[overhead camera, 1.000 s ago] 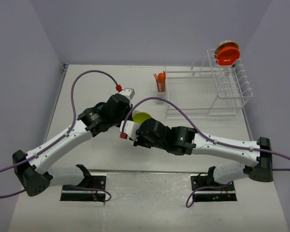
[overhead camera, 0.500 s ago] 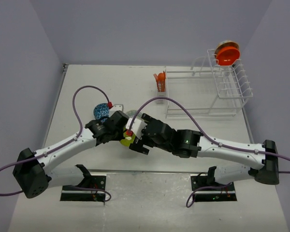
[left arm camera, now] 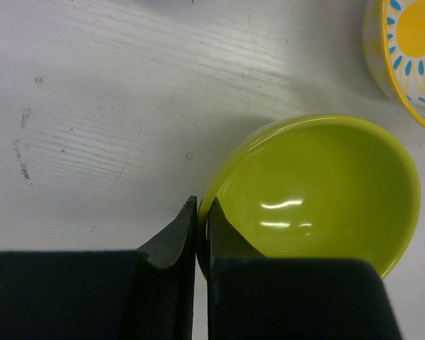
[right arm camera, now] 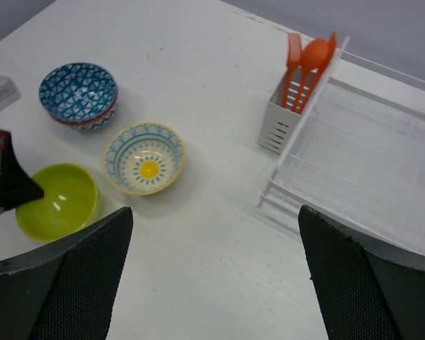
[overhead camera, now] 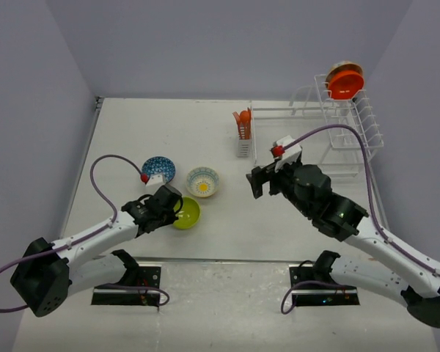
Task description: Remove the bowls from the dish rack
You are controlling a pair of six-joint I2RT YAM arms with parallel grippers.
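The left claw [left arm camera: 202,216] is clamped on the near rim of the lime-green bowl [left arm camera: 319,188], with 1 finger inside the wall and 1 outside, almost together. The bowl sits upright on the tabletop [overhead camera: 132,125], just beside the cream bowl [overhead camera: 203,182] with the yellow sun inside. The blue-patterned bowl [overhead camera: 158,168] stands a little behind them. So 3 bowls are out of the dish rack [right arm camera: 382,149] and stand on the left part of the tabletop.

I judge that the step in hand is the setting down of the green bowl, because it seems to rest flat. What is wanted next from this arm is to let the rim go and lift straight up, so that the bowl is not dragged into its neighbour.

The right claw [right arm camera: 214,212] hangs between the bowls and the rack, its fingers wide apart and nothing between them. In the raised slotted section an orange bowl [overhead camera: 345,82] stands on edge, with what seems to be another bowl behind it. That arm should probably reach there next, passing the utensil caddy [overhead camera: 243,136] without touching it.
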